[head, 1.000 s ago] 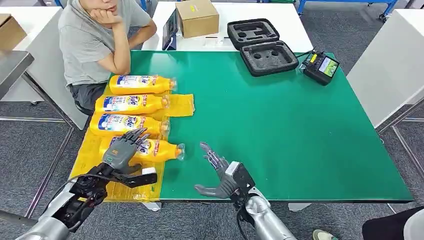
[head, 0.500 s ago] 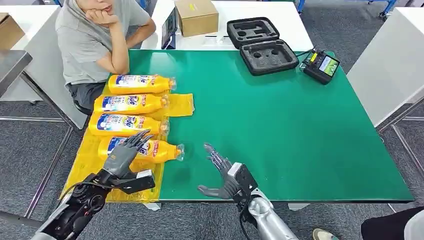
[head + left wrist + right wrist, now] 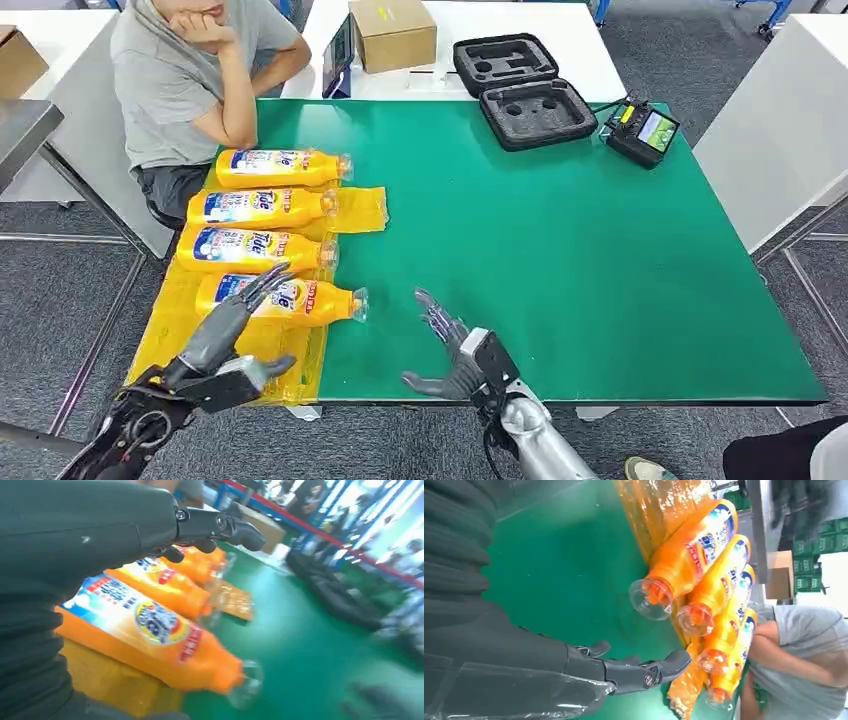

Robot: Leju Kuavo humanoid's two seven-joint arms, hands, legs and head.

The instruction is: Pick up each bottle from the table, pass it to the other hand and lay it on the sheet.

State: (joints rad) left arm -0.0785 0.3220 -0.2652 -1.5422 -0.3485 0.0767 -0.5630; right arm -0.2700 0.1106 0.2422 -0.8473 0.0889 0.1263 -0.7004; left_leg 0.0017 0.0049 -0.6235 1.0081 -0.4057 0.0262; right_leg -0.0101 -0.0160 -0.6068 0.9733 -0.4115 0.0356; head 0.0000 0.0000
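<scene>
Several orange Tide bottles lie side by side on the yellow sheet [image 3: 170, 325] at the table's left edge, clear caps pointing right. The nearest bottle [image 3: 285, 299] [image 3: 150, 635] [image 3: 684, 560] lies just beyond my left hand [image 3: 228, 335], whose fingers are spread and hold nothing; the fingertips hover over the bottle's label end. Farther back lie more bottles, among them the second bottle [image 3: 255, 248] and the third bottle [image 3: 262, 207]. My right hand [image 3: 450, 350] hangs open over the green mat near the front edge, empty, to the right of the nearest bottle's cap.
A person [image 3: 190, 70] sits at the table's far left corner, elbow by the farthest bottle. A cardboard box [image 3: 394, 34], an open black foam case [image 3: 525, 92] and a handheld controller [image 3: 642, 133] stand at the back. The green mat [image 3: 600, 260] spreads to the right.
My left hand has drawn back toward the front edge and lowered, its fingers sliding off the nearest bottle. The right hand shifted slightly right and nearer. The bottles stayed put.
</scene>
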